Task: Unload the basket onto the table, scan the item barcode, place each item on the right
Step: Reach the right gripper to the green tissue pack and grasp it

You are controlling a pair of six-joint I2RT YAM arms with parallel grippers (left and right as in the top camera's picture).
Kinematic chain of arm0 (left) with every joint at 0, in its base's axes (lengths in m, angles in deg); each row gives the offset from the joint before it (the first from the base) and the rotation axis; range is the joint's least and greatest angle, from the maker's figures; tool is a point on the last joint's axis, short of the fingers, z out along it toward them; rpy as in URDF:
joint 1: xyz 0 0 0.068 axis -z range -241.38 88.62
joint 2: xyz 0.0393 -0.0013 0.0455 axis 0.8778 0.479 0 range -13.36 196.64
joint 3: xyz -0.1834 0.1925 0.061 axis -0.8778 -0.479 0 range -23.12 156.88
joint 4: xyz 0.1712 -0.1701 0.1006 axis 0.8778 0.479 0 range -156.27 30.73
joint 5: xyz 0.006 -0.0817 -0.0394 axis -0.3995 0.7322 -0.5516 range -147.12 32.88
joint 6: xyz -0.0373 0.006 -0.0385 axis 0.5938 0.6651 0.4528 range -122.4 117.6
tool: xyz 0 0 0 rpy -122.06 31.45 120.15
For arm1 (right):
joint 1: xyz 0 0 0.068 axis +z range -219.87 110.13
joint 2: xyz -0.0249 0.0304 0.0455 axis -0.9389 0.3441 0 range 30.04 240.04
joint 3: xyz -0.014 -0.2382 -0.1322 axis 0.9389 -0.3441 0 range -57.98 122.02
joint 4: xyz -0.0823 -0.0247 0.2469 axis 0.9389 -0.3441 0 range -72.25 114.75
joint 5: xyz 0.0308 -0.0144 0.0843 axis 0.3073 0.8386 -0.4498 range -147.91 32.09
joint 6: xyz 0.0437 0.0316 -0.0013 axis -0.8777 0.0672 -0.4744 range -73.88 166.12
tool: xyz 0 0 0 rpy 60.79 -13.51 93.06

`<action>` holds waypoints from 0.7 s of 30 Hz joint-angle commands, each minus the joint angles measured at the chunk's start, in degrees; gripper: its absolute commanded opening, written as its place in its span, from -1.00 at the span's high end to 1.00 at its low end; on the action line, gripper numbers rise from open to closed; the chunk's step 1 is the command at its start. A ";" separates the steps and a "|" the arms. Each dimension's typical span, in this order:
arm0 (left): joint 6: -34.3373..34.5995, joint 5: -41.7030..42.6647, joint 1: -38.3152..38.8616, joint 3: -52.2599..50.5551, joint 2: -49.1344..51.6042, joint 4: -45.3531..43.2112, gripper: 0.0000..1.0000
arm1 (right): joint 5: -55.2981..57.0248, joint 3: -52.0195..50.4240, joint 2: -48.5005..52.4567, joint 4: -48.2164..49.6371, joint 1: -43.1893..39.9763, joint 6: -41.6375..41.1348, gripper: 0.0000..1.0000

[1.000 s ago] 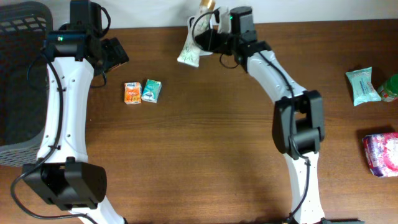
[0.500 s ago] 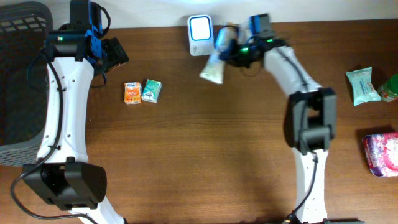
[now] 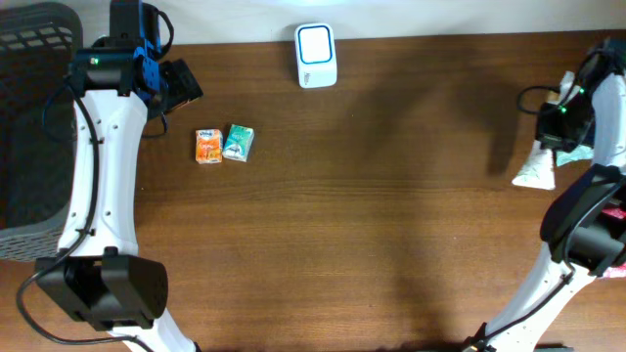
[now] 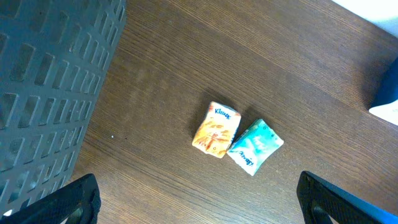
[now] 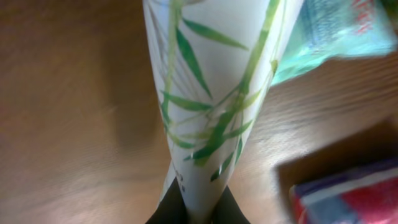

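Observation:
The item is a white pouch printed with green bamboo leaves (image 5: 211, 81); my right gripper (image 5: 198, 208) is shut on its middle. In the overhead view the pouch (image 3: 535, 168) hangs from the right gripper (image 3: 559, 122) near the table's far right edge. The white barcode scanner (image 3: 316, 56) stands at the back centre, far from the pouch. My left gripper (image 3: 181, 83) hovers open at the back left, empty, with its fingers (image 4: 74, 199) spread wide over bare wood.
An orange tissue pack (image 3: 207, 146) and a teal one (image 3: 238, 142) lie side by side below the left gripper. A dark mesh basket (image 3: 29, 117) fills the far left. Under the pouch lie a teal packet (image 5: 336, 31) and a red-and-blue package (image 5: 354, 193).
My right arm has swung from the scanner at the back centre across to the far right, carrying the pouch. The scanner now shows fully. The left arm has not moved.

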 commanded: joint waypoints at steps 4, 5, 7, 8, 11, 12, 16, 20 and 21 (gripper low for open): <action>0.50 -0.42 -0.24 -0.02 0.04 0.11 -0.98 | 3.21 -4.57 -0.42 10.56 -1.27 0.74 0.68; 0.52 -0.42 -0.24 -0.02 0.04 0.11 -0.98 | 4.59 -5.07 -0.07 11.19 -1.27 0.74 0.61; 0.52 -0.42 -0.24 -0.02 0.02 0.11 -0.98 | 4.94 -5.18 0.39 11.30 -1.27 0.46 0.46; 0.50 -0.42 -0.24 -0.02 0.02 0.11 -0.98 | 3.76 -5.18 0.37 11.08 -1.22 -0.33 0.46; 0.52 -0.42 -0.24 -0.02 0.04 0.11 -0.98 | -6.78 -3.50 -0.76 7.76 -0.37 -1.01 0.45; 0.52 -0.42 -0.24 -0.02 0.02 0.11 -0.98 | -10.78 -2.21 -1.18 6.19 0.26 -1.01 0.41; 0.50 -0.42 -0.24 -0.02 0.02 0.11 -0.98 | -41.07 2.84 -2.43 -1.84 6.32 -0.98 0.12; 0.50 -0.42 -0.24 -0.02 0.02 0.11 -0.98 | -49.53 2.73 -1.57 -0.44 18.62 -1.97 -0.35; 0.50 -0.42 -0.24 -0.02 0.02 0.11 -0.98 | -49.03 2.71 -1.22 2.21 22.71 -4.44 -0.48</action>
